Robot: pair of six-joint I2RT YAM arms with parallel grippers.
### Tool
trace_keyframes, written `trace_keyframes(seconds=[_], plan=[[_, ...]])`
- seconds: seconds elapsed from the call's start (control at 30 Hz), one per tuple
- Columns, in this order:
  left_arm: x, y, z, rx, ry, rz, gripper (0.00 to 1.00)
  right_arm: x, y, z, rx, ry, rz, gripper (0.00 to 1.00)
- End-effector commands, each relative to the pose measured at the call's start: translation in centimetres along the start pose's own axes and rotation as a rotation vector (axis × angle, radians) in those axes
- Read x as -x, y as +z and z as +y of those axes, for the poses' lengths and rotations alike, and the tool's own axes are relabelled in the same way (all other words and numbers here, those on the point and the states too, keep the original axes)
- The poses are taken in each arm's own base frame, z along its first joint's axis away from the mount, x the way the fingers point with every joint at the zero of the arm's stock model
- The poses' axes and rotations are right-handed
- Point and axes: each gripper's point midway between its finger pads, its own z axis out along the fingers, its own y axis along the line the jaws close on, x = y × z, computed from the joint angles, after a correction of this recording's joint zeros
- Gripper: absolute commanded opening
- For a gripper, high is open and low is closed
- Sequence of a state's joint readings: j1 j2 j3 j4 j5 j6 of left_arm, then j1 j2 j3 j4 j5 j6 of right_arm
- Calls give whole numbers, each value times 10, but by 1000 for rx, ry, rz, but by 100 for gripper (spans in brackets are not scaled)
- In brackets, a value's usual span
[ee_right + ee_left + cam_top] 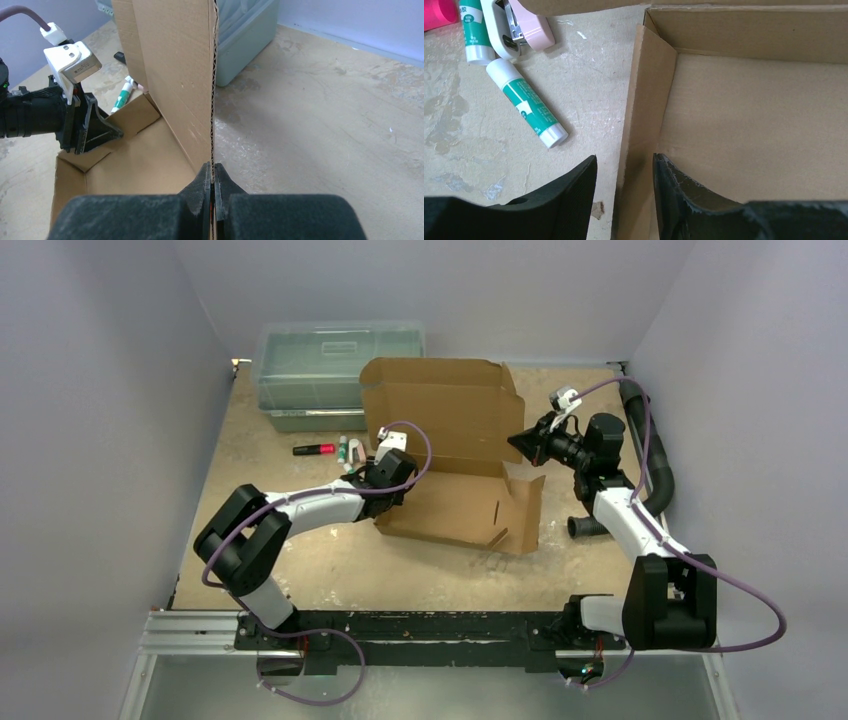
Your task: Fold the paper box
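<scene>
I judge this job roughly half done. The paper box (pixel 455 505) sits about mid-worktop, its base flat and its lid (pixel 440 410) standing upright along the side facing the far edge. The left side wall (pixel 646 100) is up, and a slotted panel (pixel 522 508) stands at the right end. The side facing the near edge looks to have its wall raised, though I can't be sure from these views. What's left, as I read it: the side flaps want tucking and locking, and the lid has to come down and close.

My left tool (pixel 624 160) is parted, its fingers straddling that left wall with a gap showing either side — around it, not clamping it. My right tool (pixel 212 172) is closed tight on the lid's right-hand edge, pinching the cardboard and holding it upright.

The count:
- one paper box
- one clear lidded bin (pixel 320 365), in the far-left corner of the worktop (pixel 330 560)
- two glue sticks (pixel 526 102), one red marker (pixel 313 449) and one pink-and-white stapler (pixel 524 27), lying between the bin and the box
- one black hose (pixel 655 465) along the right edge
- two arms, one tool each
</scene>
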State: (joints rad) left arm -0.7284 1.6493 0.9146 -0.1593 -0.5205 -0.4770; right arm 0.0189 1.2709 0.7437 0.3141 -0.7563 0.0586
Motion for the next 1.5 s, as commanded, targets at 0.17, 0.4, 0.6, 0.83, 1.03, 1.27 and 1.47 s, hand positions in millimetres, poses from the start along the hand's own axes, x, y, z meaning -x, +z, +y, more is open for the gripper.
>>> trace_keyframes(seconds=[0.17,0.4,0.6,0.83,1.03,1.27,1.47], plan=[[36,-21,-4,-47,-47,-67,48,13,-2,9,38,-60,-41,0],[48,-66,-5,-222,-121,-125,62,9,-2,7,45,-96,-13,0],[34,-85,26,-376,-293,-152,64,2,1,3,63,-112,15,15],[18,-86,42,-386,-388,-157,68,0,0,-7,28,-117,29,38],[15,-85,44,-380,-408,-138,68,4,-9,-20,-15,-127,31,53],[17,-88,41,-408,-421,-139,70,2,-32,-31,-21,-225,96,69],[14,-87,36,-423,-445,-116,68,8,-55,-25,5,-282,117,77]])
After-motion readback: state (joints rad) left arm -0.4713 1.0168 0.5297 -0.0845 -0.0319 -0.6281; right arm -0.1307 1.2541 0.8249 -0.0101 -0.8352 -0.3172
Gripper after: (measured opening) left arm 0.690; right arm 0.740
